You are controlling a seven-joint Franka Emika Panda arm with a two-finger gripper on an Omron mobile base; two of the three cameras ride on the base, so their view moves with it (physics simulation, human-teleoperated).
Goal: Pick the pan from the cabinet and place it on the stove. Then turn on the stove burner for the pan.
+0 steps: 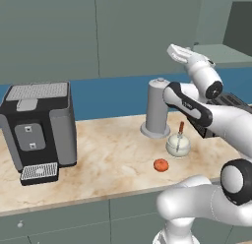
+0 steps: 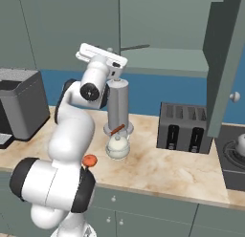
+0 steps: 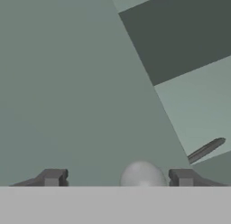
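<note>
Stone counter [image 1: 98, 159] is seen in the left base view, with a coffee machine [image 1: 39, 125] parked at one end and a tall grey canister [image 1: 157, 107] further along, so nothing on it is part of the job. The gripper [image 1: 178, 52] is raised well above all this, up against the cabinet [image 1: 147, 31], because the wanted thing is stored high. In the right base view the pan [image 2: 134, 48] is given away by its thin handle alone, which pokes out over the cabinet shelf just beside the raised hand; the round body is hidden further in. One door [image 2: 225, 64] is swung out to the right, leaving the shelf exposed, and the stove [image 2: 234, 159] is cut by the right edge beyond a toaster [image 2: 184, 126], well apart from the pan. In the hand view a flat door panel is faced squarely, and a round knob [image 3: 142, 175] is framed between the two fingertips [image 3: 182, 177], nearer the right one. The jaws are spread, nothing is gripped, and no contact with the knob is visible. The pan handle is caught off to the lower right, past the panel's edge, which suggests this panel is meant to be pulled clear first.
</note>
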